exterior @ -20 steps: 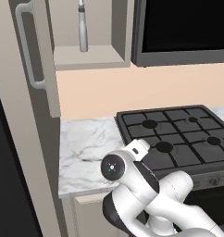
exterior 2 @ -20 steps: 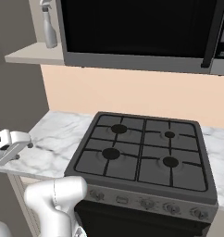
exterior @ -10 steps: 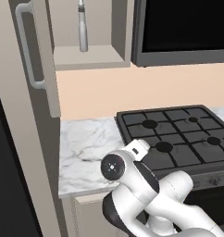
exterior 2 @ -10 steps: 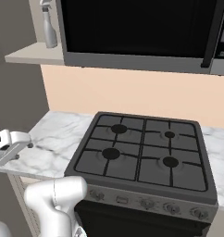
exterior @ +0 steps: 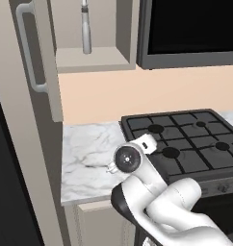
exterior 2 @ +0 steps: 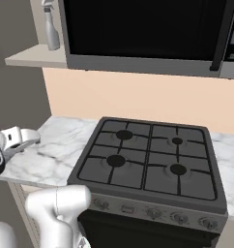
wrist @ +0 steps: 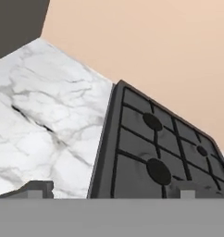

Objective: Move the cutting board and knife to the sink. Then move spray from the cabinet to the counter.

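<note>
- spray (exterior: 85, 28) sits upright on the open cabinet (exterior: 92, 58) shelf
- gripper (wrist: 111, 190) is spread wide, empty, low over the counter (exterior: 89, 153) beside the stovetop (exterior 2: 153, 162)

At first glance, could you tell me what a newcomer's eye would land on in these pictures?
Probably the black gas stovetop, set into the white marble counter below a black-fronted microwave. Next, the tall grey spray standing upright on the shelf of the open beige cabinet, up to the left. Low in front, the white arm holds its open gripper over the counter's edge beside the stove.
</note>
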